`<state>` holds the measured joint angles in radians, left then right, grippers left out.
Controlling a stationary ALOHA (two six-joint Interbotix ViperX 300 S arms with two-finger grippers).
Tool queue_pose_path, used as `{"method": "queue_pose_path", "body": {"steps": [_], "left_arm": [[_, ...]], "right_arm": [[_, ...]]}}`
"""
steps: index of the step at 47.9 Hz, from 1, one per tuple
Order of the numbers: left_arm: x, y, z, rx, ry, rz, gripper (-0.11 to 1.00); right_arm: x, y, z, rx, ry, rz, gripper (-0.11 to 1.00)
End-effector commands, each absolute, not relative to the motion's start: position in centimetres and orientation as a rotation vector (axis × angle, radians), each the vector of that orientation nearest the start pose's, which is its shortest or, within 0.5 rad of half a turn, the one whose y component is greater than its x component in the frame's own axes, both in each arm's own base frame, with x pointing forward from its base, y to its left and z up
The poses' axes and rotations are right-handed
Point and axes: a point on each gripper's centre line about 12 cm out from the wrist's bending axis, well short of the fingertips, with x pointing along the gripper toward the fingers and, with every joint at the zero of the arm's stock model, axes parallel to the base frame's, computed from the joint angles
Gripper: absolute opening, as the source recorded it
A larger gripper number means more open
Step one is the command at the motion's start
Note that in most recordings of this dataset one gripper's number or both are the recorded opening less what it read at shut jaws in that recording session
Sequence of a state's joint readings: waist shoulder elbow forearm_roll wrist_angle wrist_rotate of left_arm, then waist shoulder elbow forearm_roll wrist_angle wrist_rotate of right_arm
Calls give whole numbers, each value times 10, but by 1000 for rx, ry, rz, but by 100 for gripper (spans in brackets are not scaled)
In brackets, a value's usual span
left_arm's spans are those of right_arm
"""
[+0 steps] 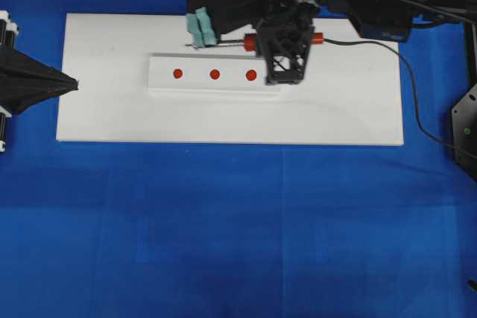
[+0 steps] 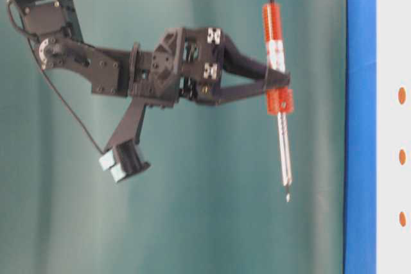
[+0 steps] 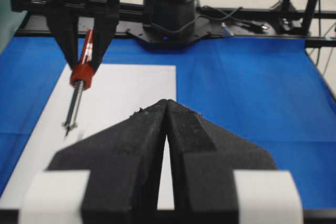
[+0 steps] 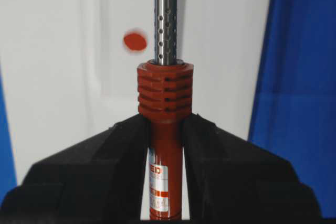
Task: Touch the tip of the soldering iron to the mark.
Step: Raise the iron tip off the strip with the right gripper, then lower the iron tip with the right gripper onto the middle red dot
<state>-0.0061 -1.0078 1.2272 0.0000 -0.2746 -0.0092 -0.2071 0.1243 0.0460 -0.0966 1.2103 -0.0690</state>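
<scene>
Blue cloth (image 1: 223,229) covers the table under a white board (image 1: 350,109), which carries a raised strip (image 1: 160,80) with three red marks (image 1: 215,74); the right gripper (image 4: 166,129) is clamped on the soldering iron (image 4: 166,98) by its red handle, holding it above the board. Seen from overhead, its long axis runs along the board's length just behind the strip, tip pointing left and clear of the surface; the left gripper (image 3: 167,109) sits at the board's left edge, jaws together and holding nothing.
</scene>
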Motion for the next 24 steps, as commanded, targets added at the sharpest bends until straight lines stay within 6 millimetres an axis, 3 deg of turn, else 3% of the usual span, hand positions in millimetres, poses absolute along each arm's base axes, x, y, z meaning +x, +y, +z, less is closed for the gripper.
{"method": "queue_pose_path", "body": {"steps": [1,15,24], "left_arm": [[190,-2,283,-8,-67,-8,0],[190,-2,283,-6,-67,-8,0],[190,-2,283,-6,-69,-9,0]], "right_arm": [[390,-92,268,-2,1356,-181,6],[357,-85,258,44,1387,-215,6],[355,-85,258,42,1384,-218,6]]}}
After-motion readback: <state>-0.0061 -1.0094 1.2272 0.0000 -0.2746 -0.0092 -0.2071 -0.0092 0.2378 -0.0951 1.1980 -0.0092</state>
